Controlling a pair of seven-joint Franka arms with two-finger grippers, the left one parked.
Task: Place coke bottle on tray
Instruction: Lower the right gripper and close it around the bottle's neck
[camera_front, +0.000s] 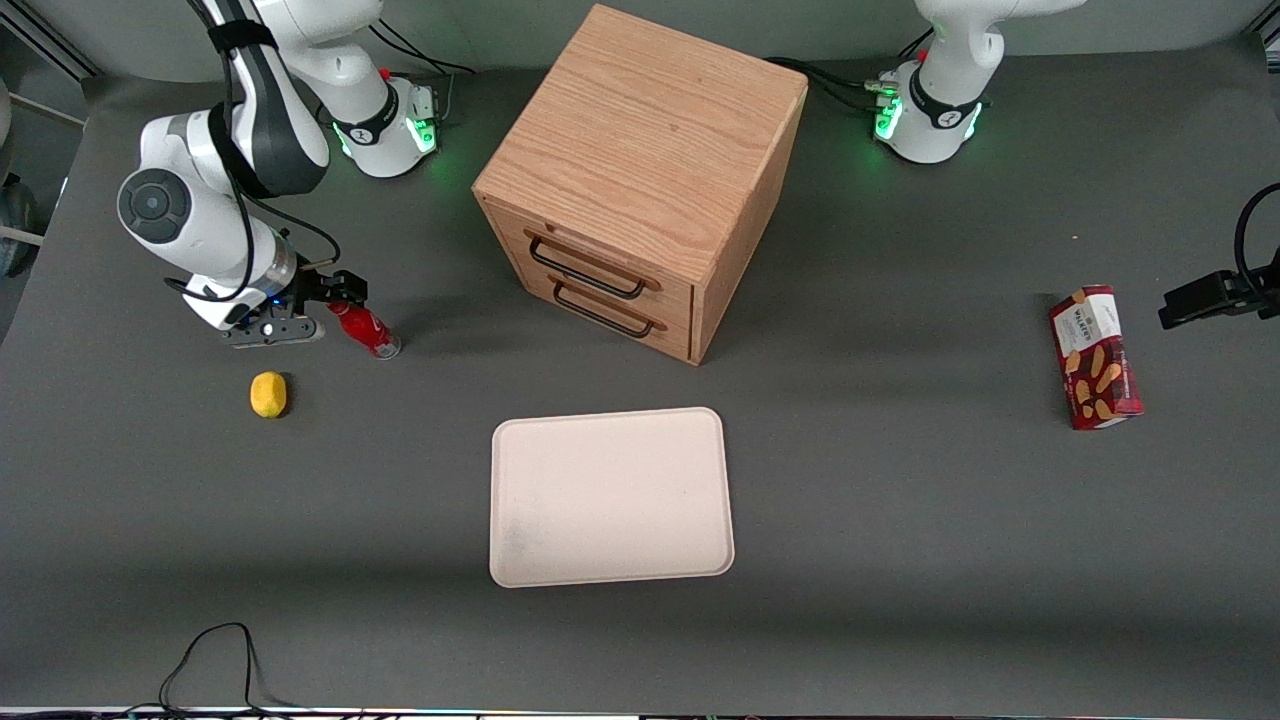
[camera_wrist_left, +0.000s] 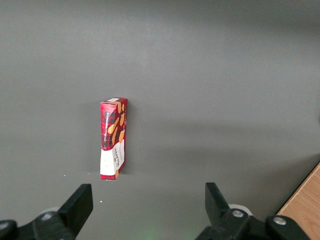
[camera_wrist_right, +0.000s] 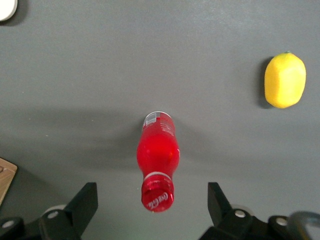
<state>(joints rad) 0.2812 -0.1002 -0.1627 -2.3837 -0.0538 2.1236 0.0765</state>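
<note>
The coke bottle (camera_front: 366, 330) is small and red, with a red cap and white script, and it stands on the grey table toward the working arm's end. My right gripper (camera_front: 336, 297) hovers just over its cap. In the right wrist view the gripper (camera_wrist_right: 150, 194) is open, with one black finger (camera_wrist_right: 85, 197) on each side of the bottle (camera_wrist_right: 158, 150) and a wide gap to each. The pale cream tray (camera_front: 610, 560) lies flat and bare nearer the front camera, about mid-table.
A yellow lemon (camera_front: 268, 394) (camera_wrist_right: 285, 81) lies close to the bottle, a little nearer the camera. A wooden two-drawer cabinet (camera_front: 640, 180) stands above the tray in the front view. A red snack box (camera_front: 1095, 357) (camera_wrist_left: 113, 138) lies toward the parked arm's end.
</note>
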